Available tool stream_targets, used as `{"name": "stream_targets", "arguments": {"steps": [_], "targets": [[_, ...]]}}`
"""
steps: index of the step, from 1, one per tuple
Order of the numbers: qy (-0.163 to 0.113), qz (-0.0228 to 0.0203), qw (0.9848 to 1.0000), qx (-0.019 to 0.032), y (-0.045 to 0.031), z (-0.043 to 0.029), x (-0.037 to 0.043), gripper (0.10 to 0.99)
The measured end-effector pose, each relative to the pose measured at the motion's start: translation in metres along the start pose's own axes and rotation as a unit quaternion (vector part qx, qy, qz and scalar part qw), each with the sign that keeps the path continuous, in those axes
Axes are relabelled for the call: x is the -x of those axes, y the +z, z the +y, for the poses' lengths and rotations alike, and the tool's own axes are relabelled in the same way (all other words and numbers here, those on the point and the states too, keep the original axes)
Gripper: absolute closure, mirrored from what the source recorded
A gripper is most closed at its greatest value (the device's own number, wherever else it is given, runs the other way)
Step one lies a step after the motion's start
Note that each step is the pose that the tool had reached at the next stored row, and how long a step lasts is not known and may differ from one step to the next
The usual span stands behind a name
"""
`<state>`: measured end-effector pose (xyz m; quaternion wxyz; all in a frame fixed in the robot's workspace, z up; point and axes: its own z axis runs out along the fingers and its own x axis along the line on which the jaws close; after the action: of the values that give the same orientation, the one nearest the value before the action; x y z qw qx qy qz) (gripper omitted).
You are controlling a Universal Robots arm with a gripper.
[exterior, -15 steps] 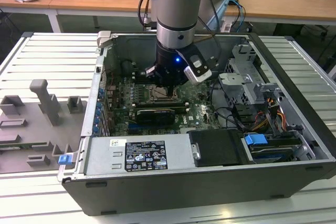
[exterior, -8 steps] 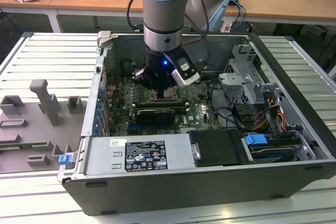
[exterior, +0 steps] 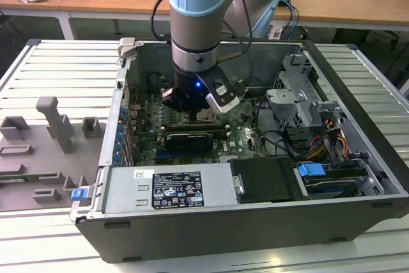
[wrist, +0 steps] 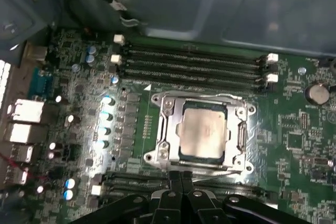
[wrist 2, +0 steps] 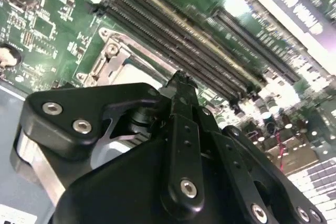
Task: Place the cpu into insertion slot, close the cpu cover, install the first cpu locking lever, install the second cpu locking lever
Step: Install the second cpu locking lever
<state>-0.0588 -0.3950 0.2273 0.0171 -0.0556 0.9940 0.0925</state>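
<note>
Hovering gripper (wrist: 181, 179) with fingers together, seemingly gripping nothing, is sitting at the slot (wrist: 164, 145) edge; cpu (wrist: 202, 129) is lying seated, cover (wrist: 240, 132) apparently down.

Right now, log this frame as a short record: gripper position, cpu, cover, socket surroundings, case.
gripper: lowered into the open computer case, fingertips at the edge of the insertion slot, not holding anything visible
cpu: seated flat in the insertion slot, silver face up
cpu cover: lying down around the cpu, its cut-out framing the chip
memory slots: long black rows beside the socket, empty in the first wrist view
locking levers: state cannot be told
</note>
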Motion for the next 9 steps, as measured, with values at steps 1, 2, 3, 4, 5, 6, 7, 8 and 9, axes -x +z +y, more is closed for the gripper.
{"name": "stream_targets", "arguments": {"steps": [1, 2, 3, 4, 5, 6, 7, 8, 9], "targets": [[0.000, -0.0002, 1.0000, 0.0017, -0.0003, -0.0016, -0.0015, 0.980], [0.000, -0.0004, 1.0000, 0.0033, -0.0006, -0.0026, -0.0035, 0.980], [0.000, -0.0006, 1.0000, 0.0049, -0.0006, -0.0028, -0.0069, 0.980], [0.000, -0.0008, 1.0000, 0.0073, -0.0004, -0.0030, -0.0094, 0.980], [0.000, -0.0011, 1.0000, 0.0097, 0.0001, -0.0031, -0.0111, 0.980], [0.000, -0.0015, 0.9999, 0.0134, 0.0023, -0.0034, -0.0125, 0.980], [0.000, -0.0017, 0.9999, 0.0151, 0.0038, -0.0037, -0.0127, 0.980], [0.000, -0.0018, 0.9999, 0.0161, 0.0051, -0.0039, -0.0128, 0.980], [0.000, -0.0020, 0.9999, 0.0167, 0.0068, -0.0042, -0.0130, 0.980]]}}
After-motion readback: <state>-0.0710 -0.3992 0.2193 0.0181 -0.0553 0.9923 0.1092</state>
